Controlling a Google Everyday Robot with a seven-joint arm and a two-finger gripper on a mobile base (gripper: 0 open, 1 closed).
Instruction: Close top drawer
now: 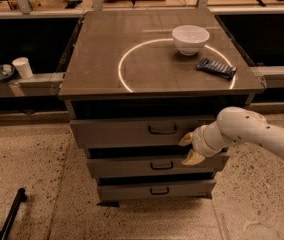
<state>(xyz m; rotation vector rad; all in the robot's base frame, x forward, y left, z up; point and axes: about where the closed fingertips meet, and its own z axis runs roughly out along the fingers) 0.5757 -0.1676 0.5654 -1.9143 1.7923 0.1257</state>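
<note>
Gripper (pixel 189 149) sits right of the handle (pixel 162 129), against the front of the top drawer (pixel 127 133), fingers spread. The lower fingertip (pixel 192 158) hangs before the middle drawer (pixel 132 167). The white arm (pixel 262 134) enters from the right and blocks that side. Left half of the drawer front is unobstructed. Floor (pixel 37 164) before the cabinet is open; a black pole (pixel 13 211) lies low at far left. On the cabinet top, a bowl (pixel 190 38) and a dark packet (pixel 216 68) occupy the right side.
</note>
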